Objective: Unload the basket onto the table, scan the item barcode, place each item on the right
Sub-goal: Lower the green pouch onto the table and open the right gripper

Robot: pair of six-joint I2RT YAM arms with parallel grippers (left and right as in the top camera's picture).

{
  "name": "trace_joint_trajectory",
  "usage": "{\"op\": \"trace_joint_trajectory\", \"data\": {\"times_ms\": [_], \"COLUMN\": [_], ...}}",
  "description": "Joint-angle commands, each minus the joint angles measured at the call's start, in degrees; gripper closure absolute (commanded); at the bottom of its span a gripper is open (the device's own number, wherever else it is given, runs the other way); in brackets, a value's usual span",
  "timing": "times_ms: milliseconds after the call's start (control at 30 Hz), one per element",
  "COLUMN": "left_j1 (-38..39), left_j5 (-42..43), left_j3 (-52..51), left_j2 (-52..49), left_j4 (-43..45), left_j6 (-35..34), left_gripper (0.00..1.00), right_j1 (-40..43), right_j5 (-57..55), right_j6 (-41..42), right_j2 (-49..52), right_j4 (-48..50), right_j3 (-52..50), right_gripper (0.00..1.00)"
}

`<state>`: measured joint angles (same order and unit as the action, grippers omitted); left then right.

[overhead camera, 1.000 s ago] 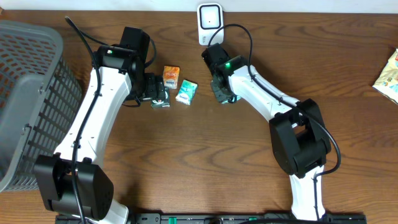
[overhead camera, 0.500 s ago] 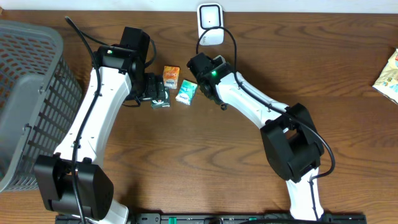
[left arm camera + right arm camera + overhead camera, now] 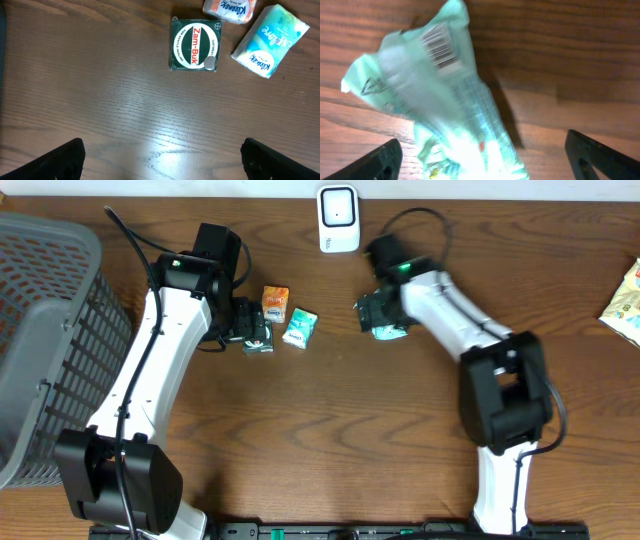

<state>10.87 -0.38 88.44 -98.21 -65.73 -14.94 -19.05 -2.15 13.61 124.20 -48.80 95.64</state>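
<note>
The right tool has swung to upper centre of the overhead frame, just below the scanner, and its jaws have gone from pinched to spread, releasing the mint packet. The packet lies on the table between the jaws, barcode up. It was probably set down for scanning.

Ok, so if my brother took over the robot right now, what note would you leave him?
Left tool: open, empty, hanging over the table near the Zam-Buk box.
Right tool: open, holding nothing, right above the mint packet.
Things: the mint packet seems to lie on the table, barcode up, near the white scanner. The teal Kleenex pack and orange Kleenex pack lie beside the Zam-Buk box.
Done: the pictures don't show whether anything was scanned.
Left: grasp an item and show its barcode to the scanner.
</note>
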Motion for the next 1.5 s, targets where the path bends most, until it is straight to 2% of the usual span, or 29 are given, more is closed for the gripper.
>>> {"op": "trace_joint_trajectory", "data": {"times_ms": [0, 33, 100, 233, 400, 500, 533, 667, 1033, 1267, 1367, 1467], "left_j1": [-0.31, -0.31, -0.31, -0.31, -0.31, -0.31, -0.31, -0.31, -0.31, -0.31, -0.31, -0.31], "left_j5": [-0.52, -0.52, -0.52, -0.52, -0.52, -0.52, -0.52, -0.52, -0.52, -0.52, -0.52, -0.52], "left_j3": [0.76, 0.76, 0.76, 0.76, 0.76, 0.76, 0.76, 0.76, 0.76, 0.76, 0.76, 0.76], "left_j2": [0.17, 0.17, 0.17, 0.17, 0.17, 0.17, 0.17, 0.17, 0.17, 0.17, 0.17, 0.17], "left_j4": [-0.2, -0.2, -0.2, -0.2, -0.2, -0.2, -0.2, -0.2, -0.2, -0.2, -0.2, -0.2], "left_j6": [0.33, 0.33, 0.33, 0.33, 0.33, 0.33, 0.33, 0.33, 0.33, 0.33, 0.33, 0.33], "left_gripper": [0.02, 0.02, 0.03, 0.02, 0.02, 0.02, 0.02, 0.02, 0.02, 0.03, 0.02, 0.02], "right_j1": [3.89, 4.57, 4.7, 3.82, 3.85, 4.11, 4.37, 4.81, 3.34, 3.08, 2.97, 2.99], "right_j5": [19.06, 19.04, 19.04, 19.21, 19.21, 19.21, 19.21, 19.23, 19.23, 19.21, 19.15, 18.1], "right_j6": [-3.5, -4.17, -5.05, -8.13, -8.11, -8.11, -8.11, -8.11, -7.91, -7.65, -4.81, 2.75], "right_j2": [-1.42, -1.42, -1.42, -1.7, -3.21, -5.05, -6.01, -7.21, -7.19, -7.04, -6.8, -6.73], "right_j4": [-0.02, -0.68, -1.16, -1.01, -3.72, -5.92, -6.34, -6.75, -16.48, -15.65, -14.75, -13.88], "right_j3": [0.96, 0.96, 0.96, 1.31, 4.72, 6.51, 6.71, 6.71, 6.67, 6.29, 6.14, 5.75], "right_gripper": [0.11, 0.2, 0.25, 0.27, 0.28, 0.2, 0.12, 0.01, 0.01, 0.01, 0.01, 0.01]}}
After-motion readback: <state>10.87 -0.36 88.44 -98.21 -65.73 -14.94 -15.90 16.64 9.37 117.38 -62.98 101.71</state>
